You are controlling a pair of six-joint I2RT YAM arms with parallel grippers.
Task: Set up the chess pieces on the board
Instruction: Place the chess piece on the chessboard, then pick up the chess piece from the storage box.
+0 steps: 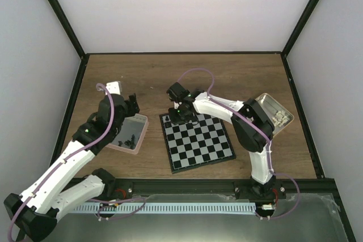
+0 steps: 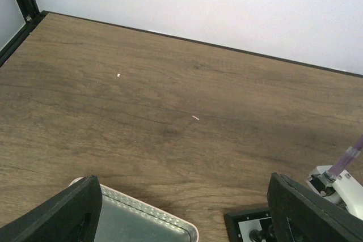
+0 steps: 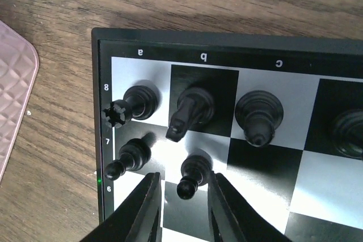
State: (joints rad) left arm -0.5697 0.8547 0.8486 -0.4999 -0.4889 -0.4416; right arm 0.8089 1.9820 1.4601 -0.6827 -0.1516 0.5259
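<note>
The board [image 1: 195, 140], black and pale grey checks, lies mid-table. In the right wrist view its corner [image 3: 227, 42] carries black chess pieces: a rook [image 3: 133, 103], a knight [image 3: 190, 111], a bishop [image 3: 259, 114] and a pawn [image 3: 129, 158]. Another black pawn [image 3: 193, 174] stands on the second-row square between the fingers of my right gripper [image 3: 184, 177]. A gap shows on each side of it, so the jaws are open. My left gripper [image 2: 184, 178] hangs wide open over bare wood, with nothing between its fingers.
A pink-rimmed tray [image 1: 136, 118] left of the board holds several loose black pieces [image 1: 127, 140]; its rim [image 2: 153, 213] shows under the left gripper. A tin [image 1: 266, 101] at the right holds whitish pieces [image 1: 279, 117]. Walls enclose the table.
</note>
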